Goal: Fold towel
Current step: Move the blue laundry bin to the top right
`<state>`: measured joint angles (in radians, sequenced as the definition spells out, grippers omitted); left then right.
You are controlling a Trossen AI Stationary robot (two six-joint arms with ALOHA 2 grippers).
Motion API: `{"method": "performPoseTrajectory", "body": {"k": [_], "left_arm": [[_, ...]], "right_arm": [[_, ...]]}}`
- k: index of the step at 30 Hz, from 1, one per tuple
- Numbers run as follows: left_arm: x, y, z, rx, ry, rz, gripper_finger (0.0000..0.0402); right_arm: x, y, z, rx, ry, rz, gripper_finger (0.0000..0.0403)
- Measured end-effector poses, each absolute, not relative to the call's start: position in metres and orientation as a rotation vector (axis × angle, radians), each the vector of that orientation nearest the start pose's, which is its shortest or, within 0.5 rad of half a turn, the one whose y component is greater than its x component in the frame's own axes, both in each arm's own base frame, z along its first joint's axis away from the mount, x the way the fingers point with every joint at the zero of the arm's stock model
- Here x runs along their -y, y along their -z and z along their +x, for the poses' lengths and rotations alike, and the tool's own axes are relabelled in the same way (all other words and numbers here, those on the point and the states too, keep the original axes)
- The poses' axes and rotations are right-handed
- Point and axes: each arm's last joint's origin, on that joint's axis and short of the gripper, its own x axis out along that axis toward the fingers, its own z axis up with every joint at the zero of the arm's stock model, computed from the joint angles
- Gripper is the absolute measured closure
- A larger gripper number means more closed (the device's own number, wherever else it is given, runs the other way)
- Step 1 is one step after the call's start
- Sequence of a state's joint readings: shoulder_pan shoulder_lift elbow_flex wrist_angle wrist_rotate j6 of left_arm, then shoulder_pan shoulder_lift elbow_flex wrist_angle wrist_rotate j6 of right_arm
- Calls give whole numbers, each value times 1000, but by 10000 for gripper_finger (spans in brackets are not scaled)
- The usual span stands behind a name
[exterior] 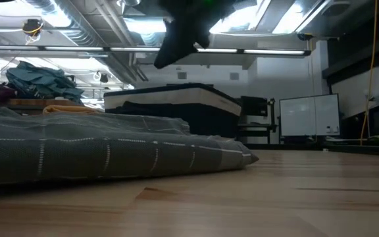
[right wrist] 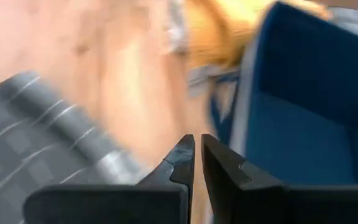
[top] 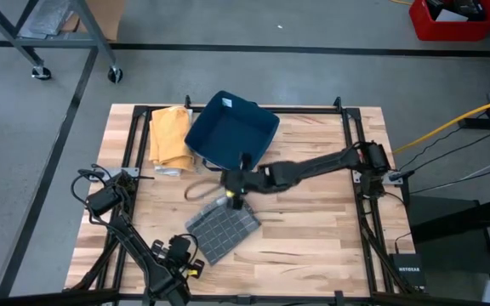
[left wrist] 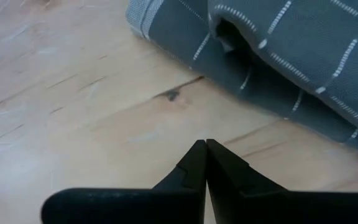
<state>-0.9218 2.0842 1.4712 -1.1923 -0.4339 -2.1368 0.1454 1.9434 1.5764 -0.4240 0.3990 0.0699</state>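
Even overhead light, right wrist blurred

high: straight down on counter (top: 313, 212) | low: level, near towel (exterior: 110, 155) | wrists: close, also show towel

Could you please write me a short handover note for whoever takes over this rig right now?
Left hand: shut, holding nothing, low over bare wood just short of the grey checked towel.
Right hand: nearly shut, empty, raised above the towel's far corner, near the blue bin.
Towel: lies folded in a compact rectangle at the table's front centre. A yellow cloth lies beside the bin.
Done: the folding looks complete.
Left: probably only pulling both arms back; check the fold is neat.
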Motion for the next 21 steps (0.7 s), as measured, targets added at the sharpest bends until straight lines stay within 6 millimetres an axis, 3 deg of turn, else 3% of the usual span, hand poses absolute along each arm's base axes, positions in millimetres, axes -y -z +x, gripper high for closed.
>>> {"method": "performPoseTrajectory", "body": {"k": [10, 21], "left_arm": [[282, -150, 229, -940, -1026, -643, 400], [282, -150, 229, -940, -1026, -643, 400]], "right_arm": [[46, -249, 432, -753, 441, 76, 368], [124, -230, 392, -1060, 562, 220, 396]]}}
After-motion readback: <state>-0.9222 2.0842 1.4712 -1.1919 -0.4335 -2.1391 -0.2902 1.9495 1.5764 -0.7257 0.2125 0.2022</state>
